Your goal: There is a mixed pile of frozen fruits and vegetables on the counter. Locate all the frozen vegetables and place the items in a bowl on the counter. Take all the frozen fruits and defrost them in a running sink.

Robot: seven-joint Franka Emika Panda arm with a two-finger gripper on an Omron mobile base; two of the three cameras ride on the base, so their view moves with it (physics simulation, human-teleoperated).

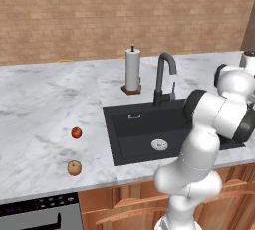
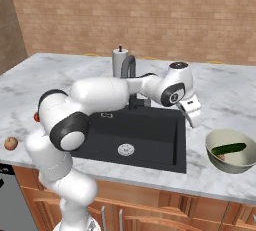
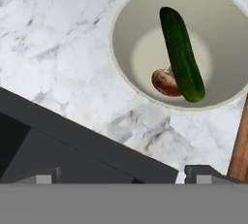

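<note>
The white-grey veined marble table [image 1: 45, 94] runs wide under a tan brick wall [image 1: 99, 10], with wooden cabinet fronts [image 2: 150, 215] below it. Set into the table is the black rectangular sink [image 1: 144, 129] with its round silver drain [image 1: 159, 144]; a dark grey gooseneck faucet [image 1: 164, 74] rises at its back edge, and a white paper-towel roll on a brown base [image 1: 132, 69] stands just beside the faucet. The white arm reaches across the sink in the right base view, and its gripper [image 2: 194, 117] hangs above the table strip between the sink's right edge and the pale cream-greenish round bowl [image 2: 220, 161], clear of both; its fingers [image 3: 46, 178] stand wide apart with nothing between them. The bowl sits on the table near the front edge, just right of the sink. Inside it the slim dark-green cucumber [image 3: 181, 53] lies slanted across the bottom, one end resting up the wall, and the small brownish-white round lump [image 3: 164, 82] lies against its lower part, touching it. Well apart, on the table left of the sink, the orange-tan peach-like ball [image 1: 74, 168] sits near the front edge and the smaller shiny red-orange ball [image 1: 76, 133] a little farther back, the two close but not touching.
</note>
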